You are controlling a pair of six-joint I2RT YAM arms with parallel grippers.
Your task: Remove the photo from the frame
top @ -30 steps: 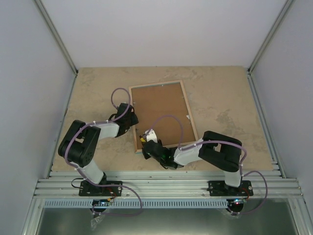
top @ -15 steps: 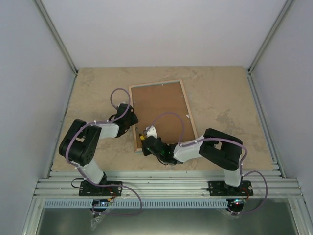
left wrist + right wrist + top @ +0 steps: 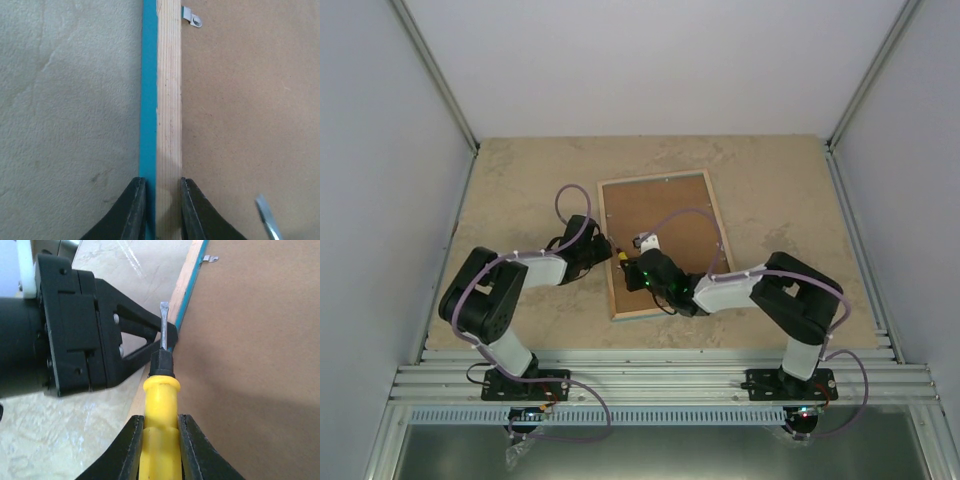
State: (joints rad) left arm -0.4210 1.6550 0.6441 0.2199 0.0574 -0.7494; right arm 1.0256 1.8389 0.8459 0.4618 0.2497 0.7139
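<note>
The frame point(image 3: 655, 178) lies face down on the table, its brown backing board point(image 3: 672, 222) facing up. The photo is hidden under that board. My left gripper point(image 3: 608, 251) is shut on the frame's left rail point(image 3: 167, 100), one finger on the turquoise side and one on the board side. My right gripper point(image 3: 638, 268) is shut on the handle of a yellow screwdriver point(image 3: 160, 405). Its blade point(image 3: 164, 322) points at the rail just beside the left fingers point(image 3: 145, 327). In the left wrist view the blade tip point(image 3: 265, 220) shows over the board.
Small metal clips point(image 3: 193, 18) point(image 3: 211, 259) hold the backing board along the left rail. The stone-patterned table point(image 3: 520, 190) is walled on three sides. An aluminium rail point(image 3: 660, 380) runs along the near edge by the arm bases.
The frame has shifted right and turned a little with the left gripper on its rail. The right gripper has carried the screwdriver up and right, over the frame's left edge.
</note>
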